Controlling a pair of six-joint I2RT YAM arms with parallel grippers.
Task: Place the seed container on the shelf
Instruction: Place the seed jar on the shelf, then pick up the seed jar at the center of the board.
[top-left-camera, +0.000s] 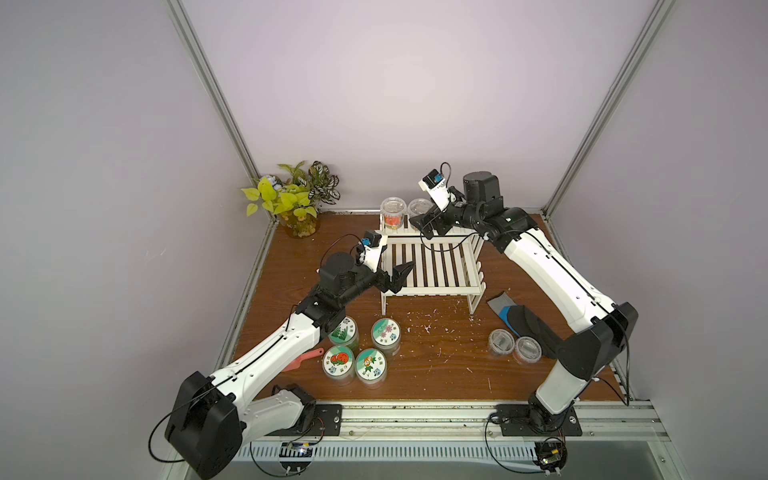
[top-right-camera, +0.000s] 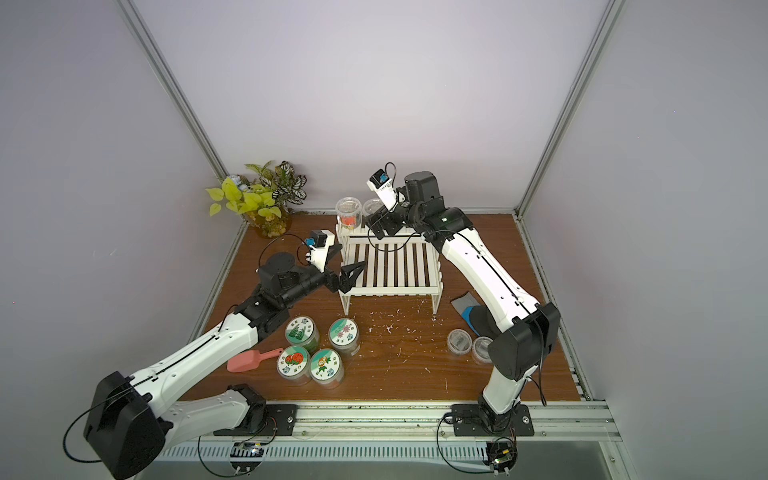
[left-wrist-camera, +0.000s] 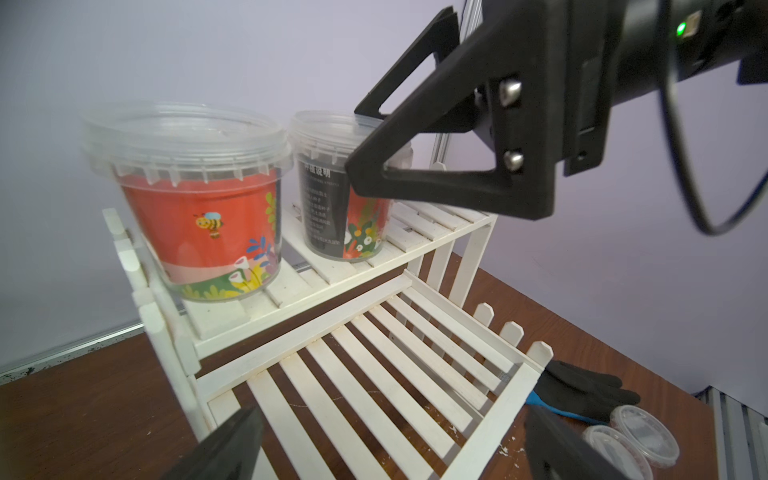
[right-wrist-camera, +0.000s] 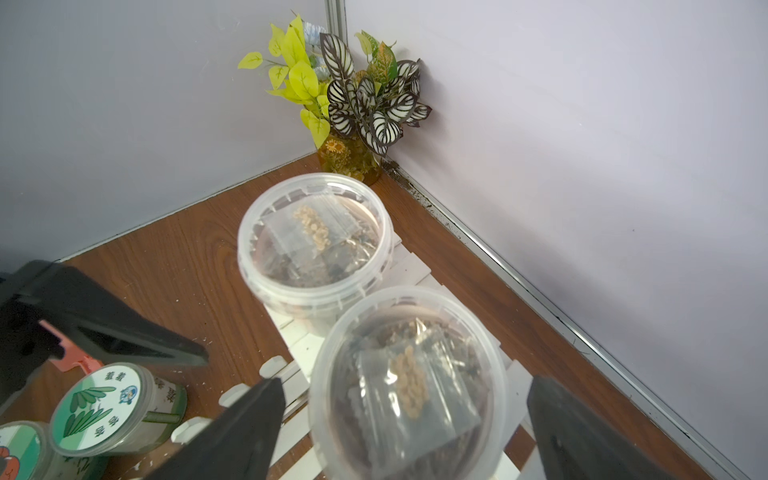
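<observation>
The white slatted shelf (top-left-camera: 432, 266) (top-right-camera: 390, 266) (left-wrist-camera: 374, 374) stands mid-table. Two clear seed containers sit upright on its upper tier. One with a red label (top-left-camera: 393, 212) (left-wrist-camera: 199, 199) (right-wrist-camera: 316, 237) is on the left. The other (top-left-camera: 417, 206) (top-right-camera: 372, 205) (left-wrist-camera: 328, 208) (right-wrist-camera: 407, 386) is beside it, a seed bag showing under its lid. My right gripper (top-left-camera: 424, 226) (right-wrist-camera: 407, 436) is open; its jaws straddle this second container with a gap on each side. My left gripper (top-left-camera: 401, 276) (left-wrist-camera: 390, 453) hangs open and empty over the lower tier's left edge.
A potted plant (top-left-camera: 297, 199) fills the back left corner. Several green-lidded jars (top-left-camera: 365, 349) and a pink scoop (top-right-camera: 249, 359) lie front left under the left arm. A glove (top-left-camera: 509, 309) and two small clear cups (top-left-camera: 513, 345) lie right of the shelf. White flecks dot the table.
</observation>
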